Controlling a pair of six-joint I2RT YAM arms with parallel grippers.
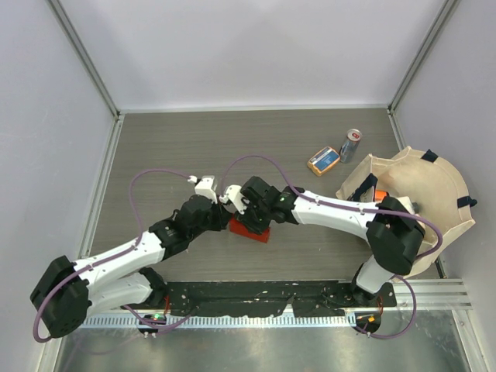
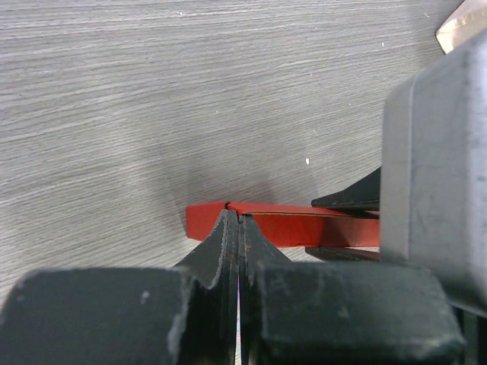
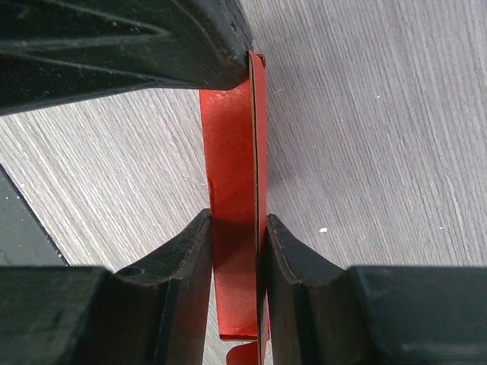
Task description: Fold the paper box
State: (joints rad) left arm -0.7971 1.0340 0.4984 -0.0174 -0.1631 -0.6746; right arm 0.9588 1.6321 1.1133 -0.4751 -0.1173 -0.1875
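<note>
Mid-fold: my right tool (image 3: 237, 224) is clamped across the paper box (image 1: 249, 230), a red boxy shape held above the table (image 1: 194, 147) just below the centre of the overhead frame. My left tool (image 2: 234, 220) has its fingers pressed together, tips at the box's edge.

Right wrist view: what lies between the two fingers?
The paper box lies there. Its red cardboard stands edge-on between the right fingers, which are shut on it. The right wrist view shows this.
</note>
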